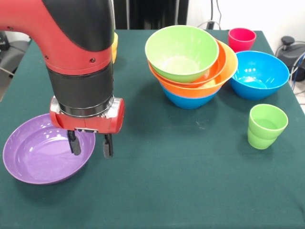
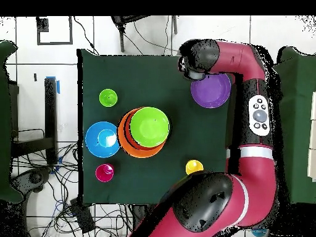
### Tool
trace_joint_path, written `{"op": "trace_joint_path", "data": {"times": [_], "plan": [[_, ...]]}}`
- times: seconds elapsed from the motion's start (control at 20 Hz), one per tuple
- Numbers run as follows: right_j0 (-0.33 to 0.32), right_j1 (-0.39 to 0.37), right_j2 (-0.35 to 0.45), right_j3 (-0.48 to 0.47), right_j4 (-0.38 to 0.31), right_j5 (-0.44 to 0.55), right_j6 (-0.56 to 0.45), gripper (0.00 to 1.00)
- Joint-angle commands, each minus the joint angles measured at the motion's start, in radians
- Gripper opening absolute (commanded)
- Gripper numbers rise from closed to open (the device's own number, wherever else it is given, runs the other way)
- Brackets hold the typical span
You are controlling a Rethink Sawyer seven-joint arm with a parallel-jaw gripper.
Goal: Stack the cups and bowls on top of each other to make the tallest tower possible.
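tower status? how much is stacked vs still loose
Done: the tower nests four bowls, blue lowest, then yellow-orange, orange-red, lime green on top. In hand: nothing gripped; the claw hangs open at the purple bowl's rim. Left: that bowl, the loose blue bowl, and the green cup, red-pink cup and yellow cup.

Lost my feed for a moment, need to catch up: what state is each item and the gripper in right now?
gripper: open, over the purple bowl's rim, holding nothing.
purple bowl: upright, empty, alone on the table.
tower: lime green bowl on top, leaning; orange bowls and a blue one beneath.
blue bowl: upright, loose, beside the tower.
light green cup: upright, empty, unstacked.
red-pink cup: upright, unstacked.
yellow cup: upright, unstacked.
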Motion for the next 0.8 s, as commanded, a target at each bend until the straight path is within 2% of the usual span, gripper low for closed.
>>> {"op": "trace_joint_path", "data": {"times": [0.05, 0.8], "plan": [[0.02, 0.006, -0.053, 0.086, -0.016, -0.059, -0.056, 1.0], [0.012, 0.065, -0.058, 0.023, -0.02, -0.06, -0.109, 1.0]]}}
